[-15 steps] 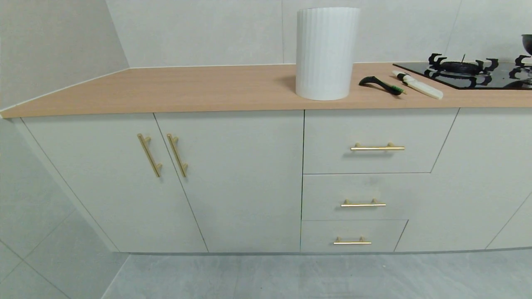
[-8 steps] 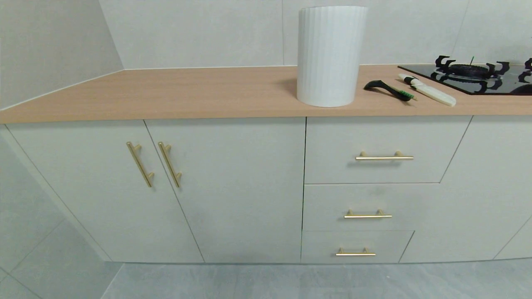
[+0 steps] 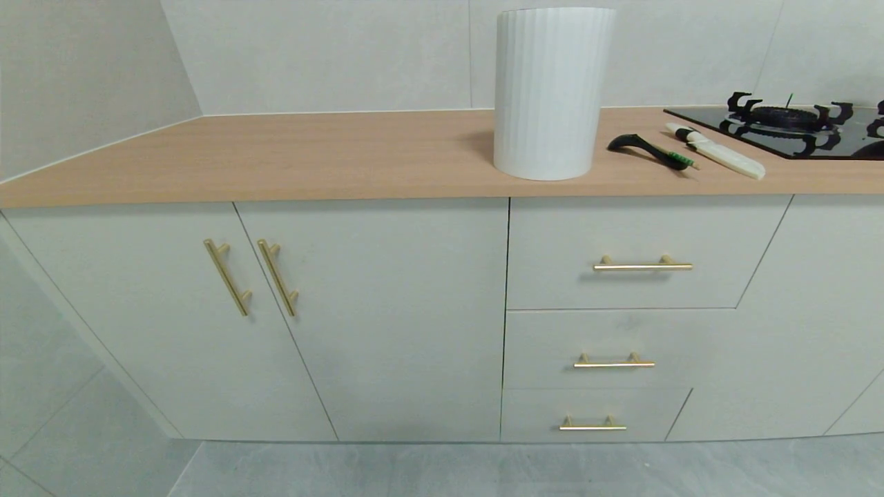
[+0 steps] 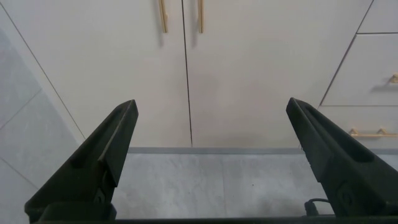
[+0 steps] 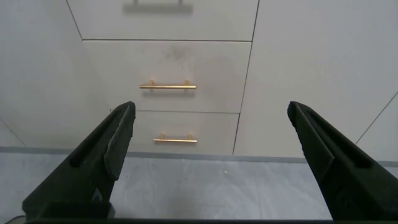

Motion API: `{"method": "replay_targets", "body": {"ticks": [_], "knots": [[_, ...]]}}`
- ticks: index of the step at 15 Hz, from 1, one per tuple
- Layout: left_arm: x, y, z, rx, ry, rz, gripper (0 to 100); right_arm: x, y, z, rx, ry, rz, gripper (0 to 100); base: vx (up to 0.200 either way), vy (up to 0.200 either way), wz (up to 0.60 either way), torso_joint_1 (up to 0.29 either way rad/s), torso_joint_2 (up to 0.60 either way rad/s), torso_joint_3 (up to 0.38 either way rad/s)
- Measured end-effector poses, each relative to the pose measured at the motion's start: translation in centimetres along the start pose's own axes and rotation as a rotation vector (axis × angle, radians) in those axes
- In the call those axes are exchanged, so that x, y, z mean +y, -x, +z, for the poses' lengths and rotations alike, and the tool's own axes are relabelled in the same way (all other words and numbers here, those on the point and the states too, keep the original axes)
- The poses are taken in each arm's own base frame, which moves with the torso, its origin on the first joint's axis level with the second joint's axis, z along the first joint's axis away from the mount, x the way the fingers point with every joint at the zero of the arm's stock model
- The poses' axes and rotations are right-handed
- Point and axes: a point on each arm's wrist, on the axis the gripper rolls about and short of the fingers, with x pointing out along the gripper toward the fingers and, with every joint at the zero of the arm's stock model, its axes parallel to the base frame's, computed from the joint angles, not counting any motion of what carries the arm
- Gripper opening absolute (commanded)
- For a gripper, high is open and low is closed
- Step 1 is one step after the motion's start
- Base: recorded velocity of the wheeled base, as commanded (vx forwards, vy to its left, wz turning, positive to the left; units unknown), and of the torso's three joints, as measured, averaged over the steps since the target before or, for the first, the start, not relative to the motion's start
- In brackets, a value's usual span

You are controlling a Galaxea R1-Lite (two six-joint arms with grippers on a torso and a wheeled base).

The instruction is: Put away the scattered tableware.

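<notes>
On the wooden countertop point(image 3: 311, 152) a black-handled utensil with a green tip point(image 3: 648, 150) lies just right of a tall white ribbed container point(image 3: 551, 93). A white-bladed knife point(image 3: 718, 150) lies beside the utensil, close to the hob. My left gripper point(image 4: 211, 112) is open and empty, low before the cabinet doors. My right gripper point(image 5: 211, 115) is open and empty too, low before the drawers.
A black gas hob point(image 3: 787, 128) sits at the counter's right end. Below are two cabinet doors with gold handles point(image 3: 252, 276) and three stacked drawers point(image 3: 642, 266). Grey tiled floor point(image 3: 483, 469) lies in front, with a wall at the left.
The head camera has moved closer, so the counter and cabinets sit lower and larger in the picture. The objects on the counter stay where they were.
</notes>
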Motion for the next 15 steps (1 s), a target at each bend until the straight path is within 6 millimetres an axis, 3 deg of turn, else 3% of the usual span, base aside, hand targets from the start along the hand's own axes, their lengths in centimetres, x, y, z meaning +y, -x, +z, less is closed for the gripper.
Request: {"method": "replay_targets", "body": {"ticks": [6,8,10,15], "knots": [[0.0,0.0,0.0,0.0,0.0,0.0,100,0.0,0.1,0.2,-0.011,-0.007,-0.002,100,0.0,0.0,0.0,0.0,0.0,0.0],[0.0,0.0,0.0,0.0,0.0,0.0,100,0.0,0.7,2.5,-0.077,-0.051,0.014,100,0.0,0.0,0.0,0.0,0.0,0.0],[0.0,0.0,0.0,0.0,0.0,0.0,100,0.0,0.8,3.8,-0.035,-0.063,0.066,100,0.0,0.0,0.0,0.0,0.0,0.0],[0.0,0.0,0.0,0.0,0.0,0.0,100,0.0,-2.1,6.0,0.188,-0.038,0.215,100,0.0,0.0,0.0,0.0,0.0,0.0]]}}
